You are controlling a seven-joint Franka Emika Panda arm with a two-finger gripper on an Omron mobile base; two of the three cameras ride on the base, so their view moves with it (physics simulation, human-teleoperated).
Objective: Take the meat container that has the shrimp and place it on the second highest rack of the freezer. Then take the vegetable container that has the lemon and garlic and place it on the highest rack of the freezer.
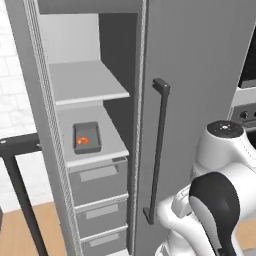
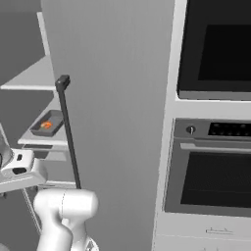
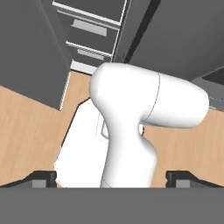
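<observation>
orange shrimp (image 1: 84, 140) sits in its dark meat container (image 1: 87, 137) on the freezer's (image 1: 200, 60) lower shelf (image 1: 112, 142); the gripper (image 3: 112, 178) points floorward, jaws spread wide, empty.

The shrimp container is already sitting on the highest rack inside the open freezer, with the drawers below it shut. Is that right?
Not quite. The shrimp container sits on the lower of the two racks, the second highest, directly above the drawers. The highest rack holds nothing. The left base view shows this most plainly. The freezer is open and the drawers are shut, as you said.
</observation>
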